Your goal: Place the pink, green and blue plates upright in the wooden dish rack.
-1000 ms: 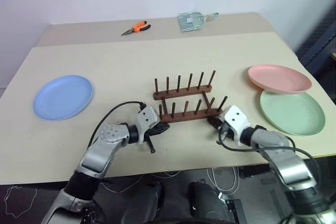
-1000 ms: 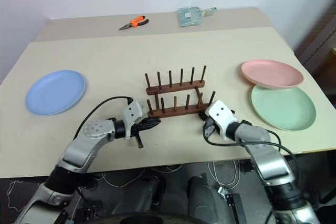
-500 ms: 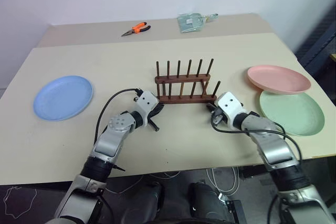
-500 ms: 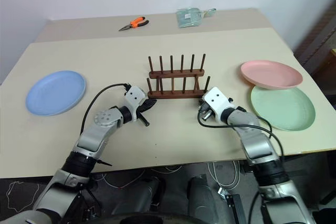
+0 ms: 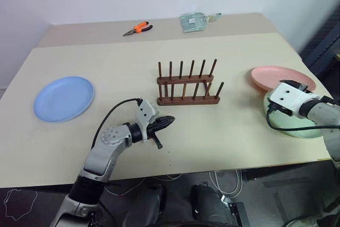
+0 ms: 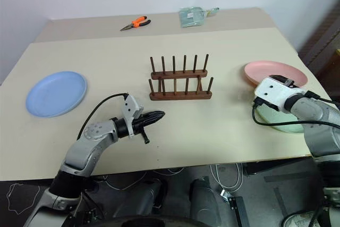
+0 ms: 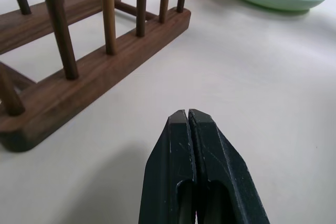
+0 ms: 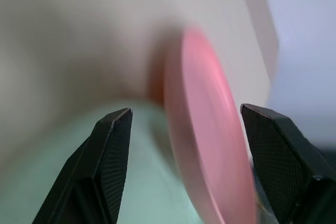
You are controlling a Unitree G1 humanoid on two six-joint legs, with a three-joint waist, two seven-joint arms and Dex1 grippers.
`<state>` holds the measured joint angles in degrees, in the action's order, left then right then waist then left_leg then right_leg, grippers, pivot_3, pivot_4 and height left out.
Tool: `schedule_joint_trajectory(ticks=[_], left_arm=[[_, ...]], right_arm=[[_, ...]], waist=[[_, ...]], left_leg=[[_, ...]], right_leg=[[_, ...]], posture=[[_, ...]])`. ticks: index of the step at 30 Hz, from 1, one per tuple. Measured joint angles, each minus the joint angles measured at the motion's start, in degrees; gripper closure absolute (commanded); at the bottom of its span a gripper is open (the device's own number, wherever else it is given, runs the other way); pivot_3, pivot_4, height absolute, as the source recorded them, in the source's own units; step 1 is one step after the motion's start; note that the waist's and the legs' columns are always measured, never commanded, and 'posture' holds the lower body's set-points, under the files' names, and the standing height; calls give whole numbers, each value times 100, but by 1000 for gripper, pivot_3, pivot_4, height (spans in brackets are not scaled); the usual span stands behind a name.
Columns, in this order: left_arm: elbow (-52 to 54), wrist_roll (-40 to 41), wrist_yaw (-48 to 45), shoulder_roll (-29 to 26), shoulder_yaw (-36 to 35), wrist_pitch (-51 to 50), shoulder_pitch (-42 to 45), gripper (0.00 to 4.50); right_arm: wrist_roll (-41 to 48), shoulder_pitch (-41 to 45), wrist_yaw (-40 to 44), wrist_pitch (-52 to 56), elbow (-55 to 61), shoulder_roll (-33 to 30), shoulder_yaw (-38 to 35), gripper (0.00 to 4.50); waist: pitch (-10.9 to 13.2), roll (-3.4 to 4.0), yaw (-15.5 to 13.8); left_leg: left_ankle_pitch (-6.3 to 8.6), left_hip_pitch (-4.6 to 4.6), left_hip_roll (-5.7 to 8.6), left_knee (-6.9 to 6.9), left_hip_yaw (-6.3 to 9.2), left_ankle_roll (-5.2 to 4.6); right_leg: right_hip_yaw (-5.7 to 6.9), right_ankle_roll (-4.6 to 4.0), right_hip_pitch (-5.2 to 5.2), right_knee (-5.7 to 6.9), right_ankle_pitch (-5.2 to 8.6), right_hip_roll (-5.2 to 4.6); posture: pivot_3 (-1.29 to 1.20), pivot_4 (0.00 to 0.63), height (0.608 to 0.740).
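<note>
The wooden dish rack (image 5: 187, 87) stands upright and bare at the table's middle. The blue plate (image 5: 64, 98) lies flat at the far left. At the right, the pink plate (image 5: 276, 76) rests with one edge on the green plate (image 6: 284, 126), which is largely covered by my right arm. My left gripper (image 5: 169, 120) is shut and empty, a short way in front of the rack's left end (image 7: 31, 103). My right gripper (image 8: 185, 109) is open, its fingers either side of the pink plate's rim (image 8: 202, 145) with the green plate (image 8: 47, 182) below.
Orange-handled pliers (image 5: 138, 27) and a clear plastic packet (image 5: 194, 21) lie on the far table section. The plates sit close to the table's right edge (image 5: 313, 67). Bare tabletop lies between rack and blue plate.
The rack went from tilted between both grippers to standing upright. My right gripper opened and swung right to the pink plate. My left gripper drew back from the rack, still shut.
</note>
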<state>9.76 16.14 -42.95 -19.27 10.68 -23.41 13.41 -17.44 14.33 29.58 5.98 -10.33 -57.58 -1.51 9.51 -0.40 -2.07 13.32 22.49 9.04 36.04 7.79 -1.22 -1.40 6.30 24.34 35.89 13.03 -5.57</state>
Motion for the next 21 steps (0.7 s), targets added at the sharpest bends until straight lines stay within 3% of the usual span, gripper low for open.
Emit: schedule_joint_trajectory(ticks=[3, 8, 13, 16, 19, 21], left_arm=[[118, 82, 0, 37, -5, -16, 44, 4500], [191, 89, 30, 13, -20, -35, 33, 4500], [277, 88, 81, -54, -41, -35, -82, 4500], [277, 92, 109, -66, -80, -36, -112, 4500], [274, 118, 116, -102, -131, -29, -129, 4500], [274, 142, 107, -99, -131, -21, -127, 4500]], right_arm=[[-369, 212, -229, -206, -605, 0, 307, 1888], [-659, 465, -474, -542, -1032, 26, 519, 4325], [-861, 562, -705, -878, -790, 26, 542, 4426], [-445, 691, -637, -923, -280, 169, 277, 4426], [1226, 891, -212, -291, 873, 1124, -406, 4426], [2869, 935, 67, 635, 1958, 1853, -723, 4426]], waist=[[2, 3, 6], [4, 5, 1], [9, 14, 1], [16, 17, 6], [24, 6, 45], [26, 4, 36]], left_leg=[[0, 0, 0, 0, -2, 0], [-1, 0, 0, 0, -2, 0], [0, 0, 0, 0, -2, 0], [0, 0, -1, 0, -2, 0], [0, 0, -8, -1, 2, 0], [0, 2, -10, -3, 10, 0]], right_leg=[[-2, 0, 1, 0, 0, 0], [-2, 1, 1, 0, -1, 1], [-4, 1, 3, 1, -1, 1], [-5, 1, 3, 2, -1, 2], [-8, 15, 3, 2, -9, 7], [-7, 16, 3, 2, -9, 10]], posture=[[0, 150, 740], [0, 150, 740], [0, 150, 740], [0, 150, 740], [0, 150, 740], [0, 150, 740]])
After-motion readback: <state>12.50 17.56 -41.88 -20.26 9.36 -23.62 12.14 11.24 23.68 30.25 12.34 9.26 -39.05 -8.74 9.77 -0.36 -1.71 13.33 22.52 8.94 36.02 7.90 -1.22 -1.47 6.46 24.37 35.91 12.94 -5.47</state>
